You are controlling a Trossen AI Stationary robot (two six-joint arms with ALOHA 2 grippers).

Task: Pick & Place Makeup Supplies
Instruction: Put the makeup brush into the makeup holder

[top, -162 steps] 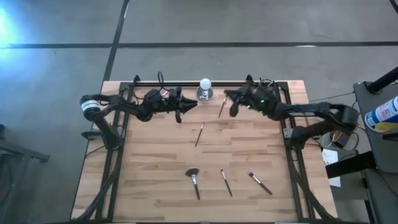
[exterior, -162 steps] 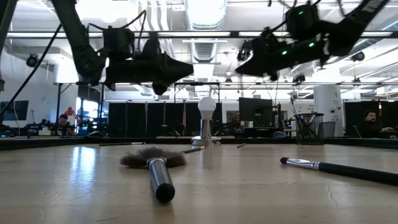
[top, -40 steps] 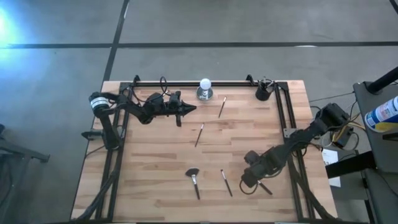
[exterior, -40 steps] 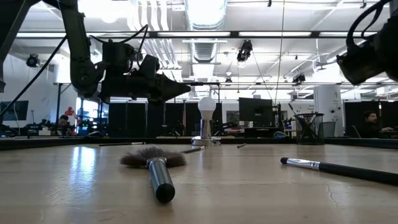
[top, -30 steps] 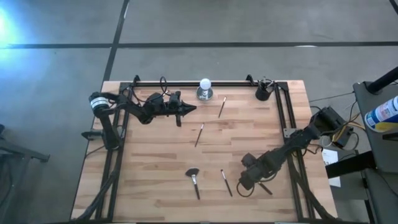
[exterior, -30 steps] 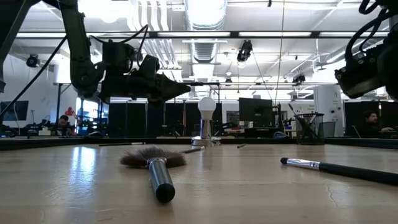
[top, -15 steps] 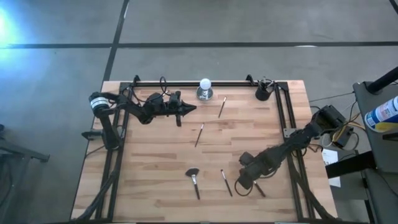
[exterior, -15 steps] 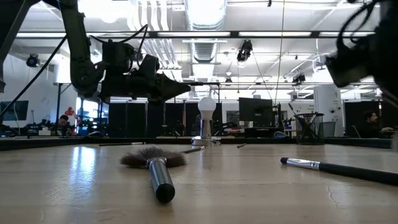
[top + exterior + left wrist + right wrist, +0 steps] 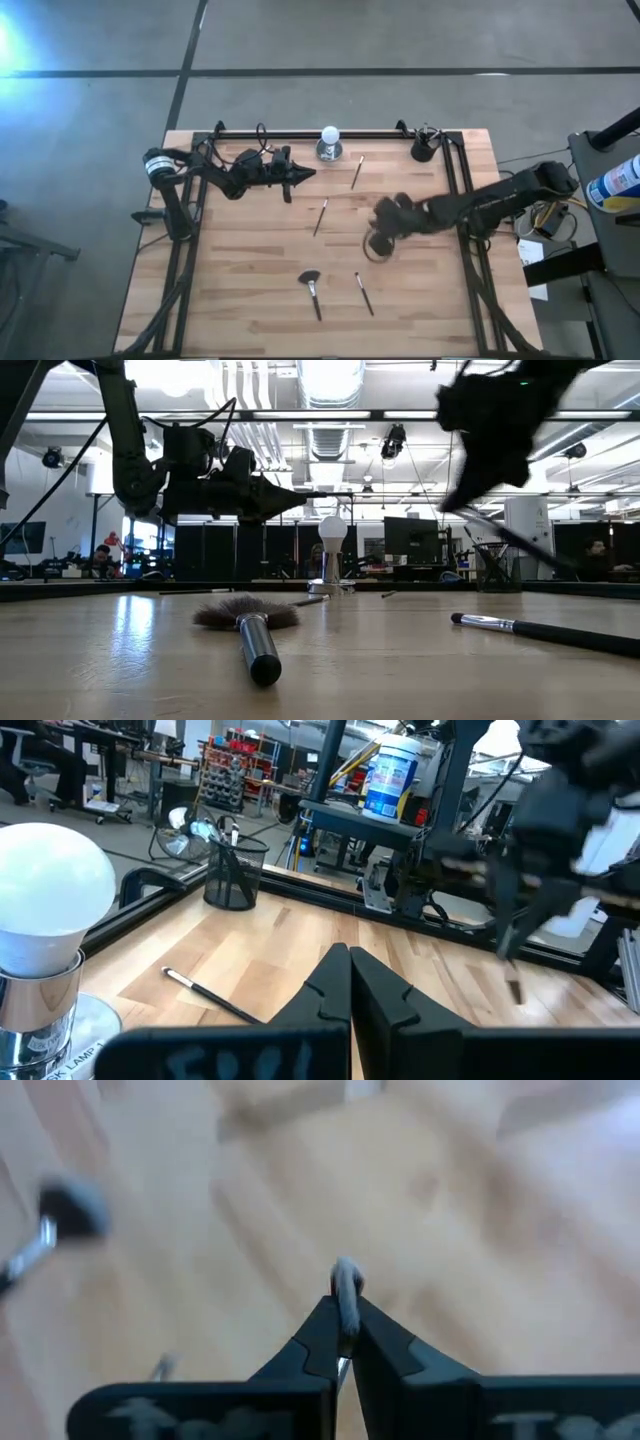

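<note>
My right gripper [image 9: 379, 240] hangs above the table's middle right, shut on a slim dark makeup brush [image 9: 512, 540] that is lifted off the wood. My left gripper [image 9: 311, 172] waits shut and level near the far edge, left of the white lamp ball [image 9: 329, 135], and holds nothing. Four more makeup supplies lie flat on the table: a stick [image 9: 357, 172] by the lamp, another [image 9: 321, 216] at mid-table, a fan-headed brush [image 9: 311, 288] and a thin one [image 9: 364, 294] near the front edge. My right gripper pinches the brush between its two fingertips [image 9: 330, 1325]; a short grey length [image 9: 346, 1280] sticks out past them. The fingers slant down from above. In the low view the handle [image 9: 535, 552] runs on slanting down from the fingertips, clear of the table.
A small black cup [image 9: 424, 148] holding sticks stands at the far right corner by the frame rail [image 9: 455, 180]. The lamp's silver base [image 9: 329, 152] stands at the far edge's middle. Bare wood [image 9: 240, 260] lies to the left and in the middle.
My right gripper has taken the brush from the near right of the table. It has risen and swung toward the far edge and the middle, turning as it went. The brush is now lifted clear and hangs slanted.
</note>
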